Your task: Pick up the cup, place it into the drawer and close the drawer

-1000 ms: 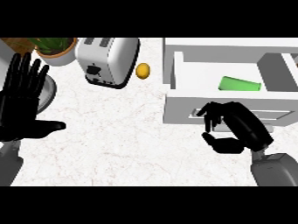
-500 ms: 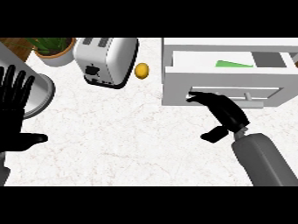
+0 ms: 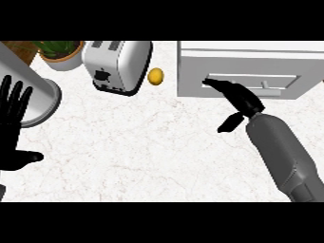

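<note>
**Drawer pushed nearly shut, cup out of sight**

The white box-shaped drawer [image 3: 252,71] sits at the far right corner of the white marbled surface [image 3: 143,147], its front panel almost flush with the cabinet body. The right hand [image 3: 236,97] reaches out from its grey forearm with straight fingers laid against the drawer front, just beside the pale bar handle [image 3: 266,85]; it grips nothing, and the thumb hangs below. No cup can be seen anywhere on the surface, so it is judged to lie inside the drawer, hidden by the closed front.

The step in hand looks like the last one, closing the drawer. What remains, if anything, is a short final push straight toward the far edge until the front seats fully, then drawing the hand clear.

The left hand [image 3: 4,126] rests open near the left edge, fingers up. A silver two-slot toaster [image 3: 117,64], a small yellow lemon-like fruit [image 3: 156,76] and a potted green plant [image 3: 59,51] stand along the far edge.
</note>
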Tool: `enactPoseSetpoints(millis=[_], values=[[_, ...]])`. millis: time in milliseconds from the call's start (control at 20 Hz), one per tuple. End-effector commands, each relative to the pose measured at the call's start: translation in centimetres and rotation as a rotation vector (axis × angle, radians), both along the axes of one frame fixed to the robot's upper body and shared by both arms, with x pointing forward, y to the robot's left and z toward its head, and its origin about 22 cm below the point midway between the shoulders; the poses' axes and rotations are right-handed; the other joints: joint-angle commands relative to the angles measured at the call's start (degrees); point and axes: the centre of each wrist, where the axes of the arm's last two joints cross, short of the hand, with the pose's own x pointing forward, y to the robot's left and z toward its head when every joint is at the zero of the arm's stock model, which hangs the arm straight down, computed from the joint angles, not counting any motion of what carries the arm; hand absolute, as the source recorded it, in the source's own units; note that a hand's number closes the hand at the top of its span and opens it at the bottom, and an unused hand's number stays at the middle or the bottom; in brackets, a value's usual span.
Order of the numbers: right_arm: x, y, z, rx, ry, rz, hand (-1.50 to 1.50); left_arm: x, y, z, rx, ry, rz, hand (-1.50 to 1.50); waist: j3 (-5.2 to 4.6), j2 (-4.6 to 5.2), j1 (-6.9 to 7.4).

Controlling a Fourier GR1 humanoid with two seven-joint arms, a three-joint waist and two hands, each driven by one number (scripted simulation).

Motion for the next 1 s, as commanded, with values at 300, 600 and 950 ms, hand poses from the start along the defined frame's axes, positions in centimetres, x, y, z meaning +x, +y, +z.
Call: enactPoseSetpoints(millis=[300, 600, 950], values=[[2.6, -3.9, 1.5, 0.002, 0.058, -0.020, -1.50, 1.1, 0.8, 0.6, -0.015, -0.004, -0.029, -1.50, 0.21, 1.21, 1.71], [4.0, -5.6, 4.5, 0.017, 0.039, -0.069, -1.50, 0.0, -2.0, -1.0, -0.004, -0.004, -0.075, -1.50, 0.31, 1.71, 3.81], [4.4, -5.4, 5.1, 0.024, 0.037, -0.052, -1.50, 1.9, -1.8, -0.3, 0.016, -0.018, -0.064, -1.50, 0.27, 2.18, 3.56]])
